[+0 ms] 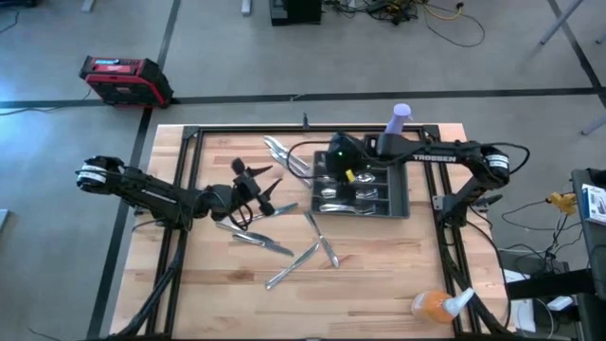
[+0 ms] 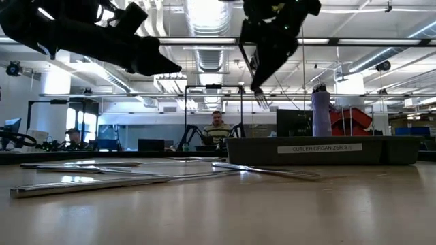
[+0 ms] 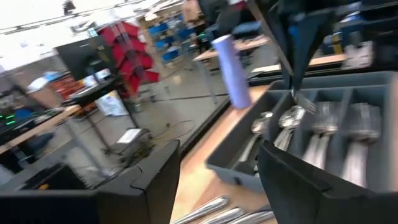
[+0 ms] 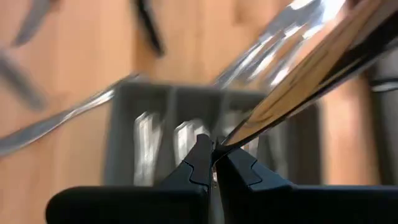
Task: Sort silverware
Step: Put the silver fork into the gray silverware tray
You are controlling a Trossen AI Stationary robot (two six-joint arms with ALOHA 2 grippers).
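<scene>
**Fork hangs tines-down over the tray**

The right claw [image 2: 257, 80] sits above the dark grey tray [image 1: 399, 194], its fingers pinched tight on the handle of a fork [image 2: 261, 97]. In the low view the fork's long axis runs steeply downward from the claw, tines lowest, just above the tray's rim and clear of it. In the right wrist view the handle runs away from the closed fingertips toward the upper right of the picture.

Below that claw, sorted pieces [image 1: 341, 196] lie in the compartments, long axes parallel to the dividers. The tray's front wall carries a label reading "CUTLER ORGANIZER" [image 2: 319, 148]; the right arm bears white "TROSSEN" lettering [image 1: 432, 157].

The left claw [image 1: 258, 192] hovers with fingers spread wide and nothing between them, beside the tray. Just under and in front of it, loose silverware [image 1: 305, 254] lies flat on the table [image 1: 379, 284], pointing in mixed directions, some pieces crossing. A lavender cylinder [image 1: 400, 118] stands behind the right claw.
</scene>
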